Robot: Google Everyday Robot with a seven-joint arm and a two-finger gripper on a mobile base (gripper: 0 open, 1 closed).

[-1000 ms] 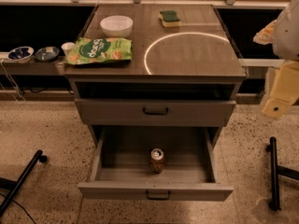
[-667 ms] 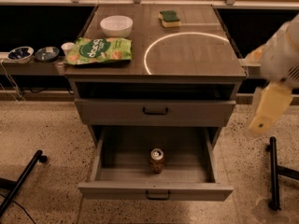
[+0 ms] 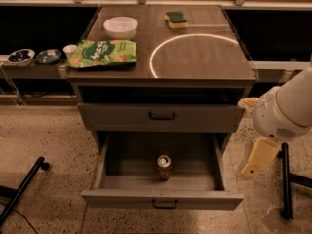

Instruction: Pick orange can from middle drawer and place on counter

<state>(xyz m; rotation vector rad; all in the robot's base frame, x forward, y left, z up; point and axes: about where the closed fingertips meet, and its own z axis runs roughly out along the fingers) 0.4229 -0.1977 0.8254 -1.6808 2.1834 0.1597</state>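
Observation:
The orange can [image 3: 164, 167] stands upright in the open middle drawer [image 3: 117, 182], near the middle of its floor and close to the front wall. The drawer is pulled fully out; its dark handle [image 3: 165, 204] faces me. The counter [image 3: 204, 57] above bears the bright white circle [image 3: 155, 57]. My gripper [image 3: 254, 164] hangs at the end of the white arm [image 3: 285, 111], outside the drawer's right side, level with the drawer and apart from the can.
On the counter lie a white bowl [image 3: 120, 27], a green snack bag [image 3: 103, 53] and a yellow-green sponge [image 3: 176, 19]. The upper grey drawer [image 3: 117, 117] is shut. A side shelf with small bowls [image 3: 34, 57] is on the left. Black stand legs are at the left [image 3: 22, 189] and right [image 3: 285, 179].
My arm has come down and leftward from the upper right, and the gripper now hangs beside the drawer's right side. The can and the drawer have not moved.

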